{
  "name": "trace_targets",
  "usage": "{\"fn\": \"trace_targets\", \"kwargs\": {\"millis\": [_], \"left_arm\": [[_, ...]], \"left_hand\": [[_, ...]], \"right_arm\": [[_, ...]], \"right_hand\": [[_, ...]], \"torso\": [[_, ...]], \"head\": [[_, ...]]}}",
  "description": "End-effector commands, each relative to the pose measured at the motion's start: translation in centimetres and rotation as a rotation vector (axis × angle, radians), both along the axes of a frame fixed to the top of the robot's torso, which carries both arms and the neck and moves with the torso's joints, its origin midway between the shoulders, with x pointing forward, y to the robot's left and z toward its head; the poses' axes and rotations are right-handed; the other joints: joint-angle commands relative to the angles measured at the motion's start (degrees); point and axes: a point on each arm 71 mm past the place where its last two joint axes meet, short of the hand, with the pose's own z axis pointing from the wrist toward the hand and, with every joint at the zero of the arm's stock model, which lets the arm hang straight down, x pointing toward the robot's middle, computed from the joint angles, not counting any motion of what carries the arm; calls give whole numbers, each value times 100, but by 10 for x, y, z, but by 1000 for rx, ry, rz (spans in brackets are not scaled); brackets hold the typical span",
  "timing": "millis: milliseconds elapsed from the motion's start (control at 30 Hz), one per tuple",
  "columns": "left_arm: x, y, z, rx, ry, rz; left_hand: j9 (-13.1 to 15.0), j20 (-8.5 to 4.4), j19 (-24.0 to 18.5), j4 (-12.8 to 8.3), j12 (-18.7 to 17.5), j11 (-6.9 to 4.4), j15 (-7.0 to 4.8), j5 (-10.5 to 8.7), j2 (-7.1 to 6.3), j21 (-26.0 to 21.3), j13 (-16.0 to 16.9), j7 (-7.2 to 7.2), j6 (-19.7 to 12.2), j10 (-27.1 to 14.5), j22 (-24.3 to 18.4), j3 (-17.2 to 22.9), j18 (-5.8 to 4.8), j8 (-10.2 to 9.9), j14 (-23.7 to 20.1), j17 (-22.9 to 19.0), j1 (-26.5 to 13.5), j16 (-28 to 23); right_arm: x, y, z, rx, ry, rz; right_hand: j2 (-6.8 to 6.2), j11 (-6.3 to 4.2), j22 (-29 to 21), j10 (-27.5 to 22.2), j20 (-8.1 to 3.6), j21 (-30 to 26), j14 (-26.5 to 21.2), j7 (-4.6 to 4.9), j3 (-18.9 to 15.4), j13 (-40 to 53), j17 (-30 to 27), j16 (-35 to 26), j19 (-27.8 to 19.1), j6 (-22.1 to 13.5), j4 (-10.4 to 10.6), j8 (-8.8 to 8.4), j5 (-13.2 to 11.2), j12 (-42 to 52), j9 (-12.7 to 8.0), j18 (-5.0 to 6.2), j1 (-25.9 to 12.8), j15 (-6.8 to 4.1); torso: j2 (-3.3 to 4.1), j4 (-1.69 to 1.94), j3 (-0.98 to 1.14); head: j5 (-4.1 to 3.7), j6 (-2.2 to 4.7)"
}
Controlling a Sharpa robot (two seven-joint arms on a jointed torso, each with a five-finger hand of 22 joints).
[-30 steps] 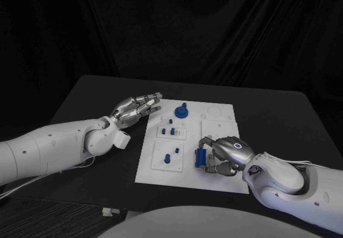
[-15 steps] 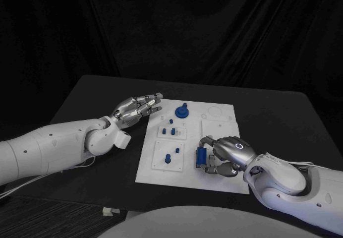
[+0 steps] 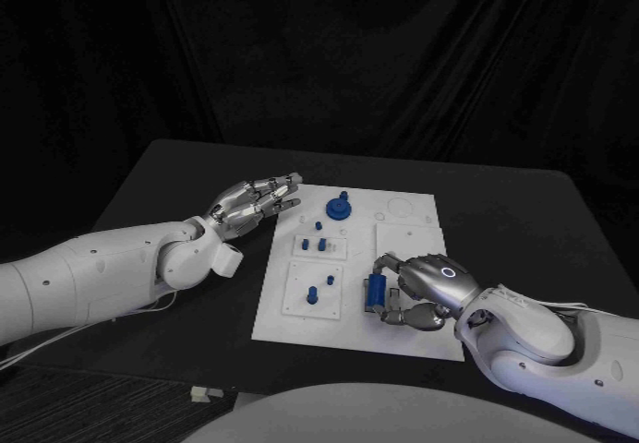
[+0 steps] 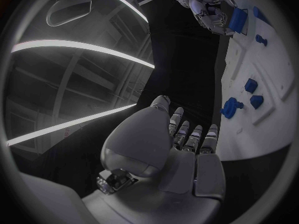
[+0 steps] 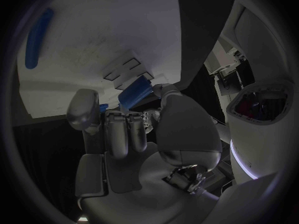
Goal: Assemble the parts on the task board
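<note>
The white task board [image 3: 400, 242] lies in the middle of the black table. My right hand [image 3: 424, 291] is over its near right part and grips a level blue bar [image 3: 377, 293] between thumb and fingers; the right wrist view shows that blue bar [image 5: 135, 93] at the fingertips, just above the board [image 5: 106, 35]. My left hand [image 3: 253, 201] hovers by the board's far left corner, fingers apart and holding nothing. A round blue part with a knob [image 3: 338, 208] stands at the far end, and small blue pegs [image 3: 314, 245] stand mid-board.
Two more blue pegs [image 3: 312, 294] stand in the near left panel. The panel beyond my right hand is empty. From the left wrist, the board [image 4: 274, 129], the knob part [image 4: 231, 108] and my right hand [image 4: 209, 10] are seen.
My right hand has stayed in place with the blue bar still in its grip. The left hand has not moved.
</note>
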Motion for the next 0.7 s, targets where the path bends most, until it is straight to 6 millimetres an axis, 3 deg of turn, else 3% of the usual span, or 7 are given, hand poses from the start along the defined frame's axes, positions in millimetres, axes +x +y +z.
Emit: {"fn": "trace_targets", "kwargs": {"millis": [33,700], "left_arm": [[-1,-2,0,-19,-1,-9],[-1,-2,-1,-18,4,-11]], "left_hand": [[9,23,35,6,13,50,33,36,7,28,6,15,25,8,5,31,-19,22,7,9,48,24],[9,23,36,9,15,55,34,35,15,28,6,19,26,9,5,44,-21,24,7,9,46,25]], "right_arm": [[-2,0,-1,-7,19,5],[-3,2,-7,-59,73,17]], "right_hand": [[59,-32,767,599,12,-23,576,-123,76,1510,1408,-4,42,148,1,-79,54,15,-63,58,-7,-26],[-58,38,768,599,61,-45,601,-39,356,1510,1509,58,39,-106,-5,-684,-32,15,-839,57,-63,33]], "torso": [[0,-2,2],[-2,2,0]], "head": [[4,1],[6,1]]}}
